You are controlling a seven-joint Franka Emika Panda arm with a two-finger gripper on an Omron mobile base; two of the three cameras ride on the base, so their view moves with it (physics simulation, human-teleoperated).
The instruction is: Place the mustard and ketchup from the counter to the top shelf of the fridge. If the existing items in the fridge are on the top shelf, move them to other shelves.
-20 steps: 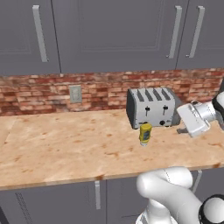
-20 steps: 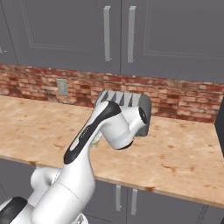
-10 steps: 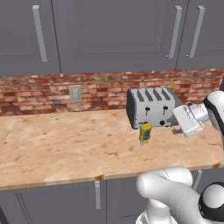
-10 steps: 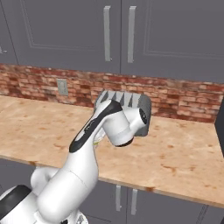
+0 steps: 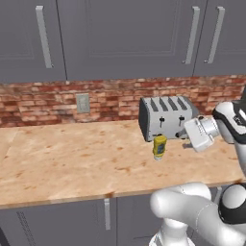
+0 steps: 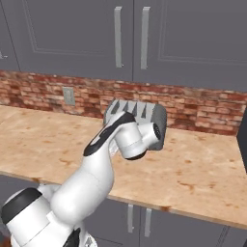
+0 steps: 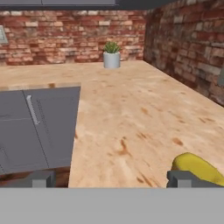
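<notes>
The mustard (image 5: 159,146), a squat yellow bottle, stands on the tan counter (image 5: 72,158) just in front of the toaster. My gripper (image 5: 189,136) hovers to its right at about bottle height, pointing left, a short gap away. In the hand view the gripper (image 7: 109,181) is open with nothing between its fingertips (image 7: 183,178). The mustard (image 7: 197,168) shows just behind the right tip, off to the side of the gap. The ketchup, the fridge's top shelf and the existing items are out of view.
A silver four-slot toaster (image 5: 166,117) stands against the brick wall right behind the mustard and the hand. A small potted plant (image 7: 111,54) sits at the counter's far end. Grey wall cabinets (image 5: 120,38) hang above. My arm (image 6: 103,154) covers the toaster's front in the right base view.
The hand has slid left along the toaster's front, closer to the mustard. The jaws have stayed open and the bottle has not moved.
</notes>
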